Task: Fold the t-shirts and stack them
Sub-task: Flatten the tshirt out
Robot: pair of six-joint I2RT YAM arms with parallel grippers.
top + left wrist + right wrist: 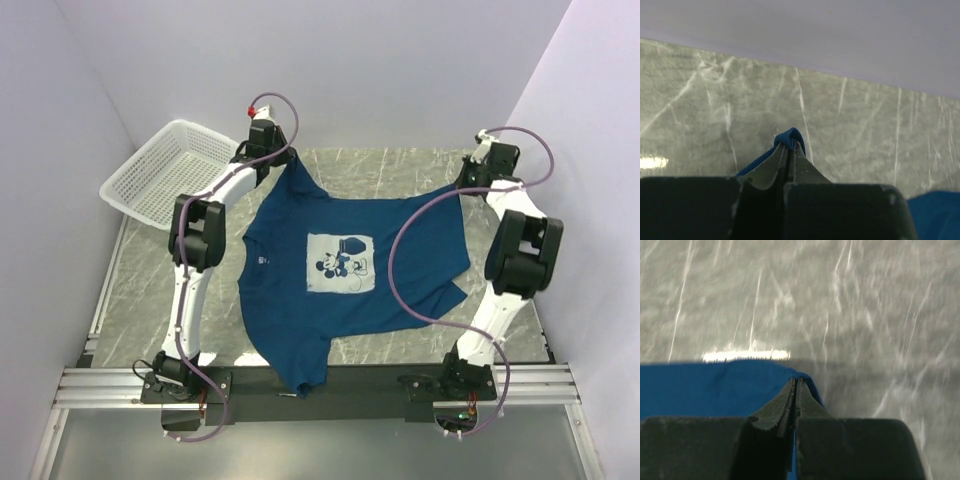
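Blue t-shirt [290, 320] lies spread across the tabletop [400, 165] (mouse print [340, 263] up); your left claw [788, 150] pinches its corner at eleven o'clock, your right claw [795, 386] clamps its edge at two o'clock.

The t-shirt [340, 290] lies spread across the middle of the table [420, 165], its near end reaching over the near edge between the two arm bases. The left gripper [790, 145] pinches its far left corner, and the right gripper [796, 385] pinches its far right corner. The basket [165, 170] sits at the table's far left corner, left of the t-shirt and apart from it.
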